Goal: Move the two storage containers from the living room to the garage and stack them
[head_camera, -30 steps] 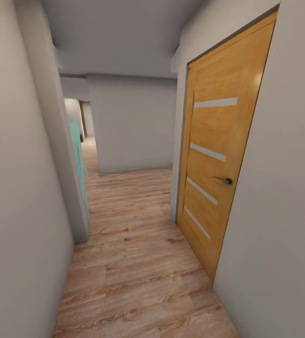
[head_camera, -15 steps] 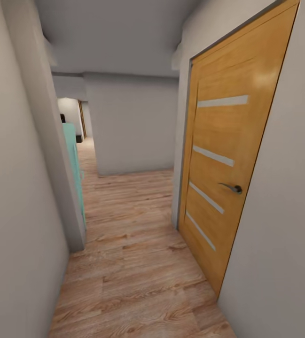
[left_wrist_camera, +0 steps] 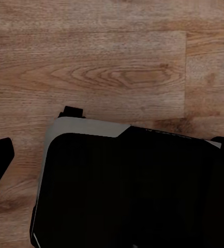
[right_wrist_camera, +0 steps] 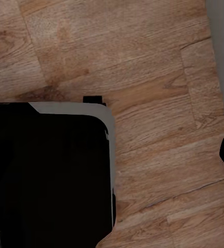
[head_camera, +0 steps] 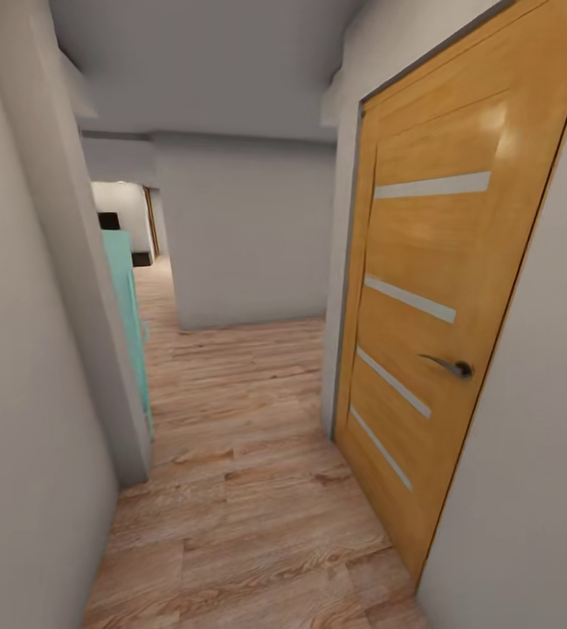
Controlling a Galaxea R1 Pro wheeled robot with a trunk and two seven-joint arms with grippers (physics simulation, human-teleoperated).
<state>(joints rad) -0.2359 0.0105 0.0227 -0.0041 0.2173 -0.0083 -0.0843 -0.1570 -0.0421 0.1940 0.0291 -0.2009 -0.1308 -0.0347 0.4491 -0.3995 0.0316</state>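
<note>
Where planks run: orange door (head_camera: 445, 288).

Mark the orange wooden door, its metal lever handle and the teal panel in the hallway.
orange wooden door (head_camera: 432, 236), head view, upper panel between the pale strips.
metal lever handle (head_camera: 451, 366), head view, mid lever.
teal panel (head_camera: 126, 301), head view, its flat face by the left wall.

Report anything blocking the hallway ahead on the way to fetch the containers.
Nothing visible stands on the wood floor up to the grey wall ahead, where the passage seems to open leftward. The wooden door on the right is shut. A teal panel juts past the left wall corner, narrowing that opening.
</note>
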